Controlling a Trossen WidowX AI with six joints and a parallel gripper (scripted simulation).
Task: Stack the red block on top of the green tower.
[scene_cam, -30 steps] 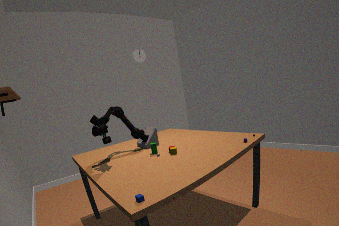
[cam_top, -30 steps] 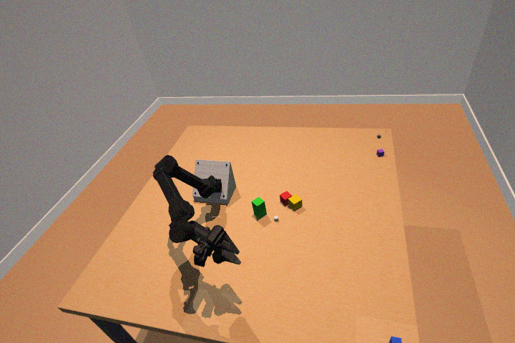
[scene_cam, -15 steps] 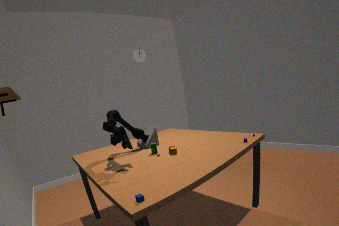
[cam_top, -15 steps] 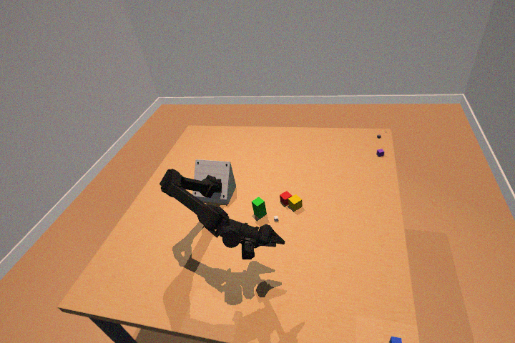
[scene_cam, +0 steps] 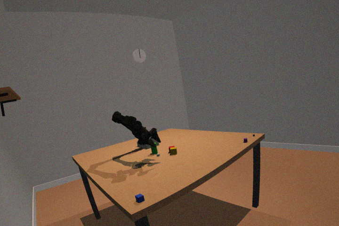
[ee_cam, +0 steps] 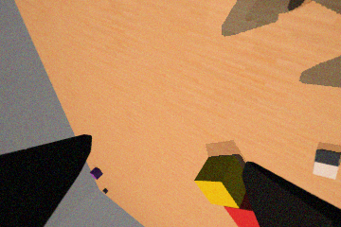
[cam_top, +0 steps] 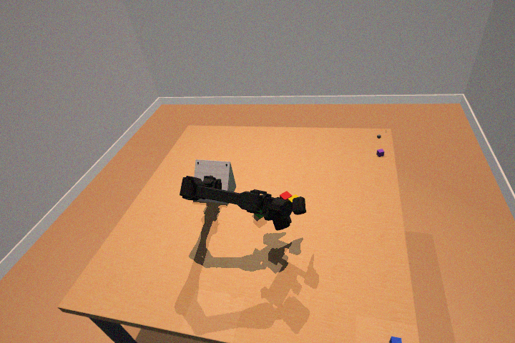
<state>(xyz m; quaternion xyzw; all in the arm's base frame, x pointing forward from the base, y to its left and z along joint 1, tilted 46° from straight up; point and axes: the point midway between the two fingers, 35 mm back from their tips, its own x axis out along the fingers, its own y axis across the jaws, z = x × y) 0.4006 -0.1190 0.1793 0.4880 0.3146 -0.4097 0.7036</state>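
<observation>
— Where is the red block [scene_cam: 170, 147] now?

— On the table [scene_cam: 202, 159], touching the yellow block [scene_cam: 173, 150]; in the exterior view the yellow one stands in front of it and hides most of it; from the top camera the red block [cam_top: 285, 195] shows just past the arm's wrist, with a sliver of the yellow block [cam_top: 293, 198] beside it; in the wrist view only a red corner [ee_cam: 242, 217] shows at the bottom edge, below the yellow block [ee_cam: 222, 181].

— And the green tower [scene_cam: 154, 148]?

— Upright on the table, near the two blocks but apart from them; the top camera catches only a bit of green [cam_top: 258, 215] under the arm; a small pale cube [ee_cam: 328, 164] sits on the wood by itself, close to the tower's foot in the exterior view.

— What state is the gripper [ee_cam: 166, 182] in?

— Spread wide and holding nothing; its two dark fingers frame the wrist view, one finger [ee_cam: 36, 177] low on the left, the other low on the right, overlapping the yellow and red blocks in the picture; I cannot tell whether it touches them; from above the gripper [cam_top: 296, 206] hangs just beside the red and yellow pair.

— Anything farther out?

— A purple cube [cam_top: 380, 152] and a tiny black one [cam_top: 378, 136] near the far corner; a blue cube [scene_cam: 139, 197] near the front edge; the arm reaches out from its grey base plate [cam_top: 213, 171], casting shadows across the wood.
</observation>
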